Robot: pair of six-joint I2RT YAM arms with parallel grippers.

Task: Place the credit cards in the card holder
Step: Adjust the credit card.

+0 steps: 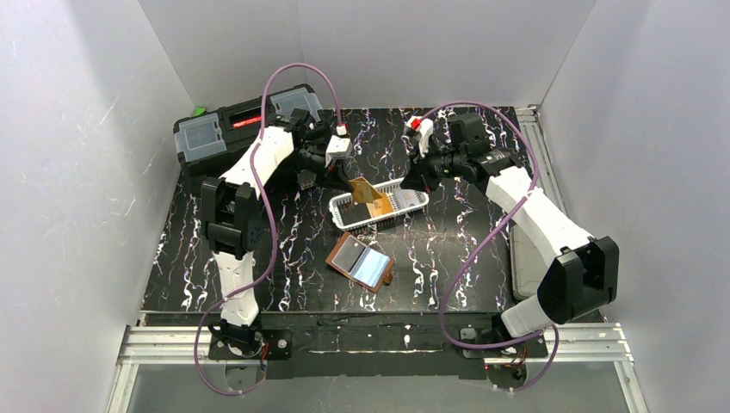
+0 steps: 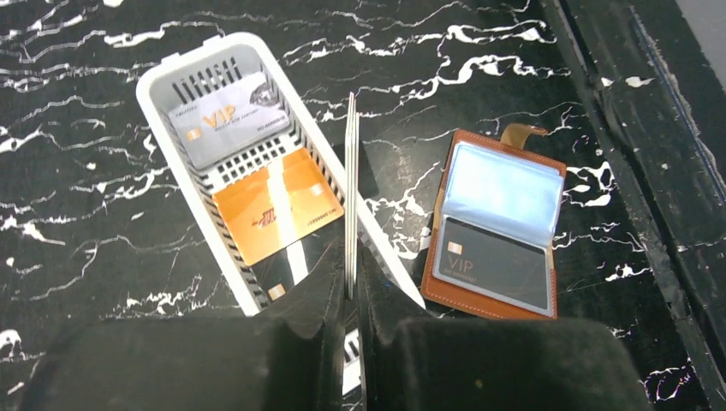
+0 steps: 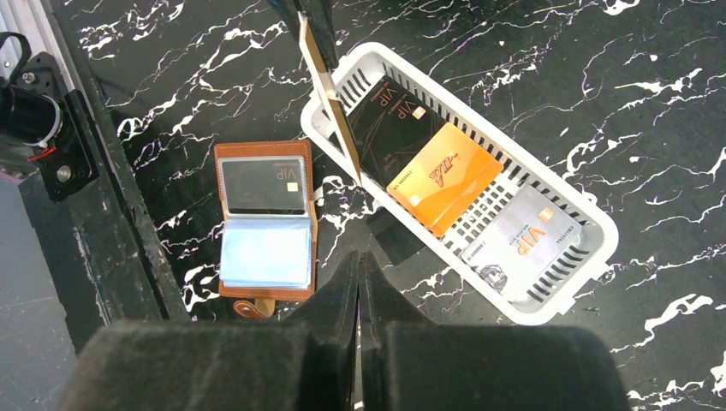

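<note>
Orange-gold plastic card, pinched in the left hand, should be slid flat into a clear sleeve of the open brown leather card holder; the right hand is closed, empty.

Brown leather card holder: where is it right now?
Top view: the brown leather card holder lies open near the middle of the black marbled table, close beside the white slotted plastic basket, on that basket's near-edge side.
</note>
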